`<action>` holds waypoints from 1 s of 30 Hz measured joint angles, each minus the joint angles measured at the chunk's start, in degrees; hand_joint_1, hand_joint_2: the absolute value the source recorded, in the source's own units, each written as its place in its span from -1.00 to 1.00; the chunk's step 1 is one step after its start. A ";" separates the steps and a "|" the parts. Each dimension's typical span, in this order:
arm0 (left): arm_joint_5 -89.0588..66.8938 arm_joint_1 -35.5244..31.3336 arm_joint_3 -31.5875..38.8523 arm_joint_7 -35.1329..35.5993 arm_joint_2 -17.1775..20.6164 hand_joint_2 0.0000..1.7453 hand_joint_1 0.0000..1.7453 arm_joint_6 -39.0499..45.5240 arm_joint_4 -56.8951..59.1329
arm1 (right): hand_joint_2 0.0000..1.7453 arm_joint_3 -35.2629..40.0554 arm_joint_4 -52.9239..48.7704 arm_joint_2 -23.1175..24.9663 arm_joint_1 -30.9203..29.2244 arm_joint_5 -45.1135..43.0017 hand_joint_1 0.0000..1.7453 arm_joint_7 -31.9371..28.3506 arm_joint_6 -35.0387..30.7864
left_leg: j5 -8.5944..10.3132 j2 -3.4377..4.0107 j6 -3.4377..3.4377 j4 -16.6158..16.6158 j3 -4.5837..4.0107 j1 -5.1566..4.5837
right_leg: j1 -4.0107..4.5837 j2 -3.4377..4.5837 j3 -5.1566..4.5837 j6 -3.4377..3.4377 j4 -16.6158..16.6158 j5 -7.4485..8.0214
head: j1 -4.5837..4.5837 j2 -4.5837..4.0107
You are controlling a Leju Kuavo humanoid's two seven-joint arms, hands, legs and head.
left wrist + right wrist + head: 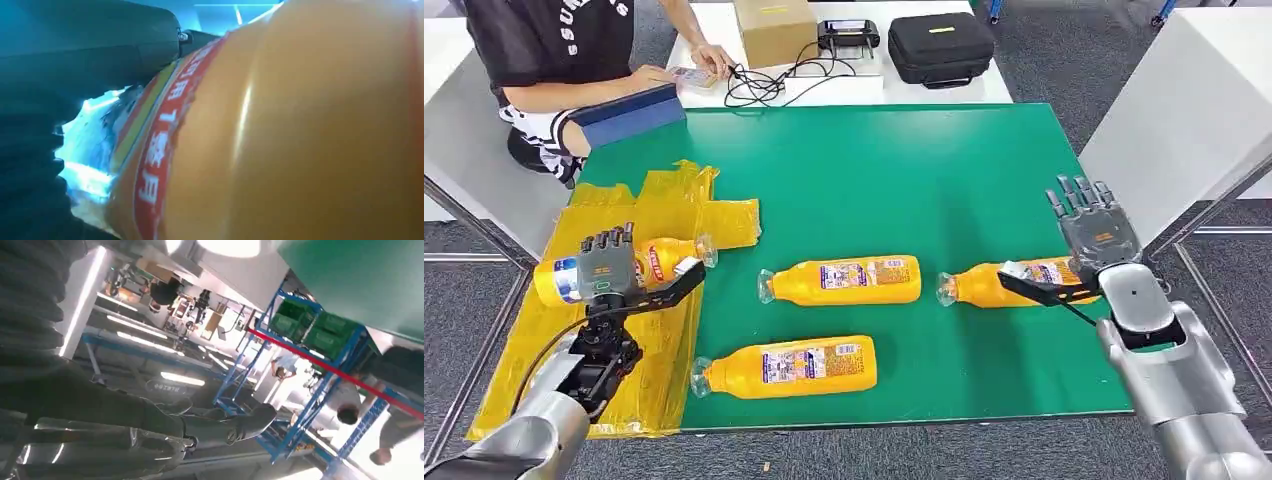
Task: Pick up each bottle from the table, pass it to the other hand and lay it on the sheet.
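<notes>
The left hand (610, 268) is open against an orange bottle (664, 258) lying on the yellow sheet (654, 205), fingers across the label and thumb stretched toward the neck end. In the left wrist view that bottle (300, 130) sits right against the palm, its red-edged label beside the dark fingers (90, 45).

The right hand (1092, 235) holds nothing; its fingers are spread and point away from the robot, with the thumb reaching toward the robot's left over the base of another bottle (1004, 283) lying on the green table (904, 170). Whether the thumb touches that bottle cannot be told.

Between the two hands lie two more bottles: one nearer the robot (789, 366), and one farther out (844, 279), level with both hands, their necks toward the left hand.

Beyond the left hand a person (564, 60) sits at the table's far corner, next to a cardboard box (774, 30) and a black case (939, 45)
</notes>
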 measured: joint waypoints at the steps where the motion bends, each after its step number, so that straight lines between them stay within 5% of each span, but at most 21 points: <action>1: 0.00 0.00 0.69 -0.31 -0.22 1.00 -1.00 0.33 0.04 | 1.00 -0.60 0.75 -0.22 -0.21 -0.28 -1.00 -1.03 0.02 | 0.00 -0.02 0.00 0.00 0.00 0.00 | 0.00 -0.02 0.00 0.00 0.00 0.00 | 0.00 0.00; 4: 3.16 -0.01 3.27 -4.70 -1.02 1.00 -1.00 1.10 0.04 | 1.00 -2.80 3.24 -0.77 -0.92 -5.34 -1.00 -6.28 2.66 | 0.00 -0.02 0.00 0.02 0.01 0.00 | 0.00 -0.02 -0.01 0.00 -0.01 0.00 | -0.02 0.02; 7: 14.89 -0.24 7.71 -17.01 -2.64 1.00 -1.00 0.09 0.04 | 1.00 -5.46 4.77 -2.42 -0.64 -13.45 -1.00 -11.35 7.50 | 0.00 -0.27 0.00 0.03 -0.01 0.00 | -0.01 -0.23 0.00 0.01 -0.01 0.00 | -0.02 0.02; 11: 22.06 -0.33 11.29 -21.51 -4.48 1.00 -1.00 -0.02 -0.85 | 1.00 -8.07 5.71 -5.32 0.69 -19.85 -1.00 -14.40 12.66 | -0.01 -0.26 0.02 0.03 -0.05 -0.01 | -0.01 -0.23 0.00 0.01 -0.01 0.00 | 0.00 0.00; 12: 23.17 -0.36 11.77 -22.04 -4.79 -1.00 -1.00 -0.17 -1.20 | 1.00 -8.38 5.86 -6.02 1.11 -20.24 -1.00 -14.40 13.12 | -0.01 -0.26 0.02 0.03 -0.07 -0.02 | -0.01 -0.23 0.00 0.01 -0.01 0.00 | -0.02 0.02; 25: 42.13 -0.42 12.75 -33.24 -7.49 -1.00 -1.00 -6.64 -5.57 | 1.00 -9.95 5.56 -10.58 7.51 -26.47 -1.00 -13.02 18.12 | -0.02 -0.25 0.03 0.03 -0.06 0.00 | 0.01 -0.24 -0.01 0.01 -0.01 0.00 | -0.02 0.00; 30: 49.11 1.26 9.92 -35.17 -8.33 -1.00 -1.00 -8.43 -11.93 | 1.00 -9.67 6.08 -8.57 8.49 -21.93 -1.00 -13.53 10.79 | -0.04 0.01 0.04 0.02 -0.09 -0.01 | 0.02 -0.12 -0.01 0.01 -0.01 0.00 | -0.02 0.00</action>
